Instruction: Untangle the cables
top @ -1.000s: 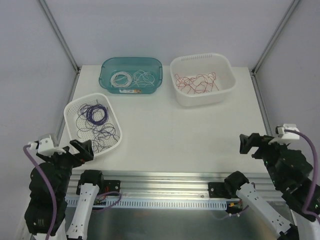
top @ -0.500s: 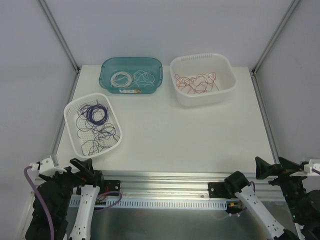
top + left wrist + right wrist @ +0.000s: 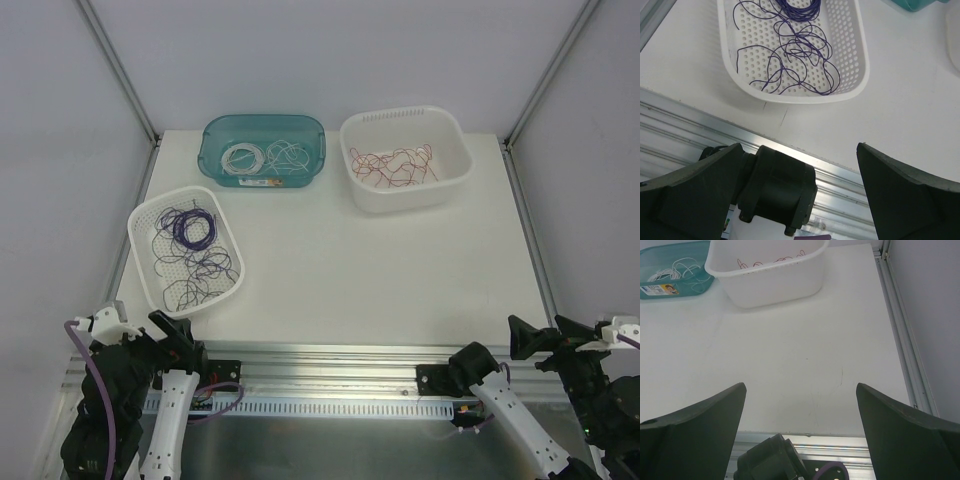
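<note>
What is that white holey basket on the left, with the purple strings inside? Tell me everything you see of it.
The basket is a shallow, white, plastic-looking tray, rectangular with rounded corners, its floor dotted with small holes. It sits flat on the white table, at the left side, turned slightly askew. Inside lie thin purple wires: a neat coil at the far end, loose tangled loops nearer. Nothing else touches it.

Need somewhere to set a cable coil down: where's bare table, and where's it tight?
Bare: the table, middle and right, bordered by the perforated basket at left, the teal bin and white tub at the far edge, and the near rail. Tight: between those three containers.
</note>
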